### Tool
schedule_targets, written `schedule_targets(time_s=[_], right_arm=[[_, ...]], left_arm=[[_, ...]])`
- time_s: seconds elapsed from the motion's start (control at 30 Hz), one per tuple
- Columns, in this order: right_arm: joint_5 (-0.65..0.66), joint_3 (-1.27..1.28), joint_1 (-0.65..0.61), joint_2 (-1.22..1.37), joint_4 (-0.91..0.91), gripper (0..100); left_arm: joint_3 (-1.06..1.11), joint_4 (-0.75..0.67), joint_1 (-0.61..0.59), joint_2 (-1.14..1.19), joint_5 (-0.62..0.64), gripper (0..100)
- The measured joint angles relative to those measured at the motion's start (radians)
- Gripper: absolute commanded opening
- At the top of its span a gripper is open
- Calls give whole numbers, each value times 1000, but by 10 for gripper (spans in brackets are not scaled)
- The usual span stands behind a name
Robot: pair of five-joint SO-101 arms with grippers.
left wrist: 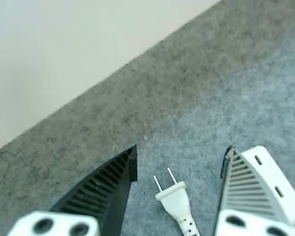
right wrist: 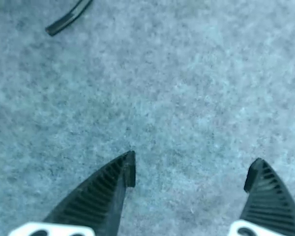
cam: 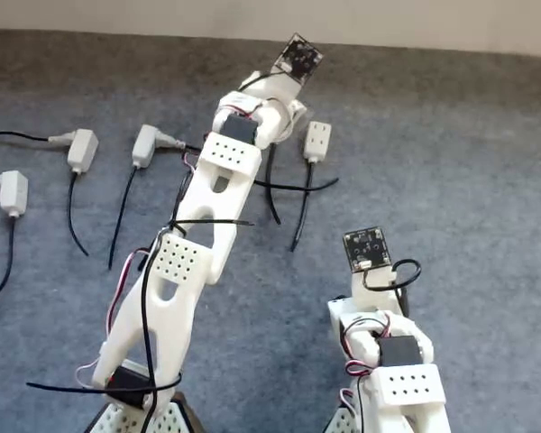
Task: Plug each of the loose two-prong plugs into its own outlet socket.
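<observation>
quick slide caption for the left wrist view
Open left gripper framing a white two-prong plug on grey carpet, outlet socket alongside.

Grey carpet [cam: 469, 162] meets a pale wall [cam: 415, 23].

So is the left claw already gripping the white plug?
No, the left gripper is open, the plug lying on the carpet between its jaws.

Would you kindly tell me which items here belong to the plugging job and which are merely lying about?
Job: white two-prong plug between the open fingers of the left gripper; white block-shaped outlet sockets.
Lying about: black cable end; grey carpet.
</observation>
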Motion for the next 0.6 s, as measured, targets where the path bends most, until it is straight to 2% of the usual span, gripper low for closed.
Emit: schedule_targets(time_s=[0.17, 0.4, 0.6], right_arm=[[0, 0, 0, 0, 0, 336], [0, 0, 0, 0, -5, 336], [0, 0, 0, 0, -5, 336]], left_arm=[[-5, 86, -2, 0, 57, 280], [-60, 213, -2, 2, 64, 280], [-83, 195, -43, 25, 64, 280]])
